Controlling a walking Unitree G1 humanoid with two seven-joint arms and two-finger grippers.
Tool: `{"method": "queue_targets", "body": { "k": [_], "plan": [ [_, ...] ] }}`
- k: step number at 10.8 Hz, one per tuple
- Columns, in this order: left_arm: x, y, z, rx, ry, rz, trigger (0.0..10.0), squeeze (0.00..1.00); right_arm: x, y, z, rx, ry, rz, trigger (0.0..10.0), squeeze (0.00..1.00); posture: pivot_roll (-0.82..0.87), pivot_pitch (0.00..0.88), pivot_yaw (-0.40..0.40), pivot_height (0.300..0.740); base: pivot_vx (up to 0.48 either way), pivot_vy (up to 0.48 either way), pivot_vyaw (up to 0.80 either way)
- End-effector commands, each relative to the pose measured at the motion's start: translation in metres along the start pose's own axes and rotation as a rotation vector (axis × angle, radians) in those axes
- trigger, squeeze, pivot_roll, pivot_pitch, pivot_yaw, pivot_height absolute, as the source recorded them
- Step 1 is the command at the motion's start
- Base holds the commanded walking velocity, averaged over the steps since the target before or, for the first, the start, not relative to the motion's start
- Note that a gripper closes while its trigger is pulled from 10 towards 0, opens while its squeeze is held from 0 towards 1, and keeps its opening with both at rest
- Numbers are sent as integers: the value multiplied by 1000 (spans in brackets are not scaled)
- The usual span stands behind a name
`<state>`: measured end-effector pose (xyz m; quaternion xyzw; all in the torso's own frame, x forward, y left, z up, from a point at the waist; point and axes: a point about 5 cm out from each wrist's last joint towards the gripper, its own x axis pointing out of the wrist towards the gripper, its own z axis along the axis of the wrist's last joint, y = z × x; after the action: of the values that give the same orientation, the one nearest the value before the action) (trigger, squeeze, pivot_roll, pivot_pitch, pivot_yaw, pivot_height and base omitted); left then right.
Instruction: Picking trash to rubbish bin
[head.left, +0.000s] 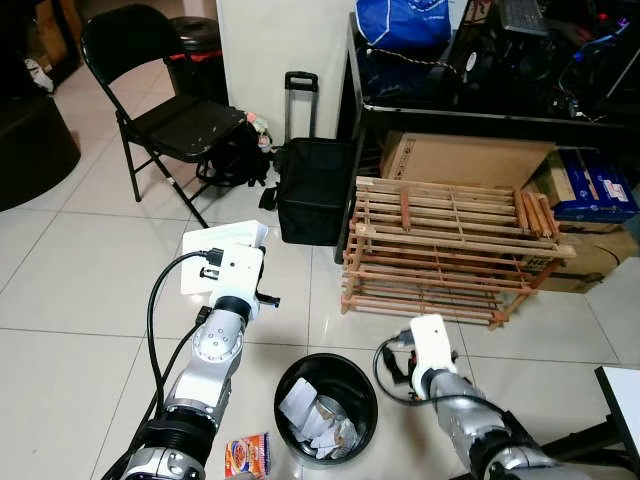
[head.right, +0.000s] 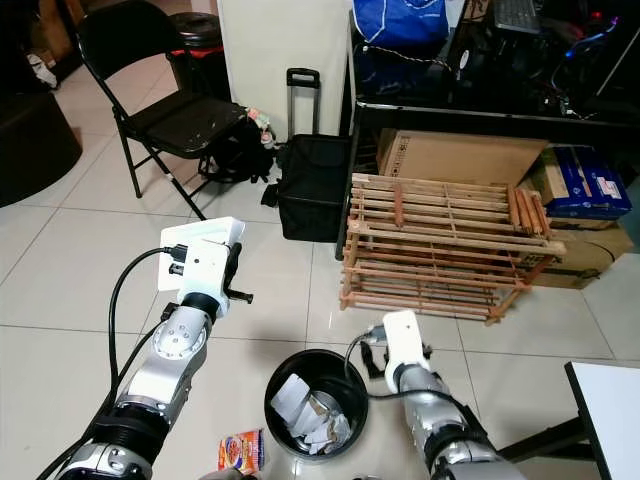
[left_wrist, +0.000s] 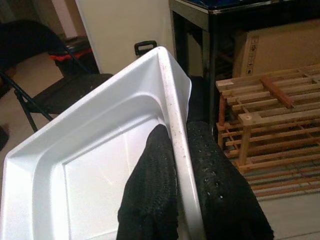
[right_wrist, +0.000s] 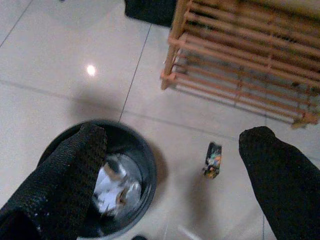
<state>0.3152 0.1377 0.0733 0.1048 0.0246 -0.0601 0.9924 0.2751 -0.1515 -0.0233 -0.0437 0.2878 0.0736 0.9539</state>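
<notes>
Left wrist view, principal detail: your left gripper (left_wrist: 182, 165) is clamped on the rim of a white plastic tray (left_wrist: 100, 165), one finger inside the rim and one outside. Seen from the head camera, the tray is carried out in front of the left arm, above the floor tiles and well apart from the black rubbish bin (head.left: 326, 405). It is shallow, rectangular and glossy, with a raised rim and rounded corners; it looks rigid and light.

Your right gripper (right_wrist: 170, 165) has its fingers spread wide and holds nothing. It hangs just beside the bin, over a small dark wrapper (right_wrist: 213, 160) lying on the tiles between the bin and the wooden rack (head.left: 450, 245). An orange snack packet (head.left: 247, 456) lies on the floor at the bin's other side. The bin already holds crumpled white paper.

Judged step: trash in hand, not yet dropped. The next move probably calls for swinging the tray back over the bin's mouth; since the tray appears nearly as wide as that mouth, tilt it edge-first before releasing.
</notes>
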Motion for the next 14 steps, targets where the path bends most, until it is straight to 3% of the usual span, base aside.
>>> {"method": "queue_targets", "body": {
  "k": [1, 3, 4, 7, 10, 14],
  "plan": [
    [0, -3, -4, 0, 10, -13, 10000, 0, 2, -11, 13, 9, -42, -50, 10000, 0, 72, 30, -50, 740, 0, 0, 0],
    [0, -3, -8, 1, 22, -16, 10000, 0, 6, -24, 38, 11, -108, -115, 10000, 0, 74, 28, -54, 740, 0, 0, 0],
    [-1, -3, -10, 1, 28, -17, 10000, 0, 7, -26, 40, 8, -106, -120, 10000, 0, 75, 27, -54, 740, 0, 0, 0],
    [-3, -3, -25, 17, 89, -37, 10000, 0, 6, -22, 31, -13, -68, -105, 10000, 0, 78, 21, -51, 740, 0, 0, 0],
    [-7, -1, -43, 35, 173, -56, 10000, 0, 0, -36, 15, -23, -2, -164, 10000, 0, 78, 12, -52, 740, 0, 0, 0],
    [-26, -11, -81, 56, 372, -123, 10000, 0, -6, -47, 3, 29, 6, -225, 10000, 0, 56, 0, -50, 740, 0, 0, 0]
  ]
}}
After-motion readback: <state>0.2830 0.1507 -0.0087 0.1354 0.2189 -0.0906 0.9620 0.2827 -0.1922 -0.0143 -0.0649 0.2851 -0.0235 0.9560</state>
